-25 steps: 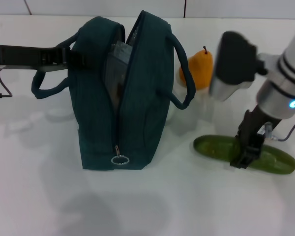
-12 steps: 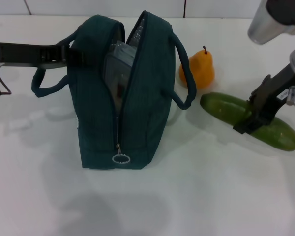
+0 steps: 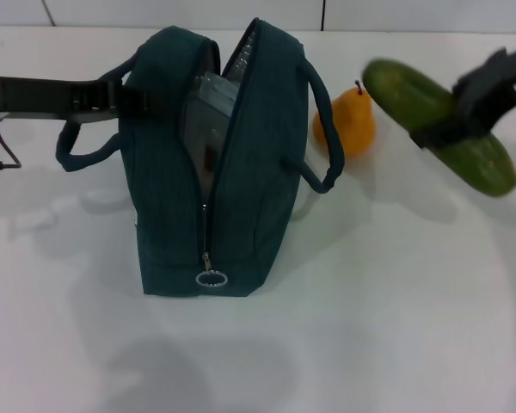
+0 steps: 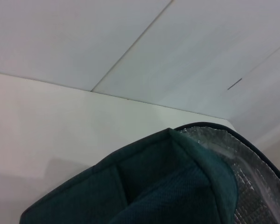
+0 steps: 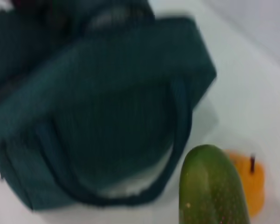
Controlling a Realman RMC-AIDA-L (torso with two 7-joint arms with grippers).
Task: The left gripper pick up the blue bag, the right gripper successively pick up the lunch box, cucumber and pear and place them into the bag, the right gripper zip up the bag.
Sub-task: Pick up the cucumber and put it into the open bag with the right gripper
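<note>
Above the desk (image 3: 396, 344), to the right of the pear (image 3: 351, 120), the cucumber (image 3: 439, 125) was held tilted in the air, clamped near its middle by the jaws of the right gripper (image 3: 451, 129). The blue bag (image 3: 211, 163) stood well to its left, unzipped, with the lunch box (image 3: 205, 116) inside and one side gripped by the left gripper (image 3: 125, 96). For a clean drop, the cucumber would best be aligned lengthwise with the narrow opening and lowered beside the box.

A lab-like test bench: bare white table (image 3: 370, 344) against white panelled wall (image 4: 130, 37).
</note>
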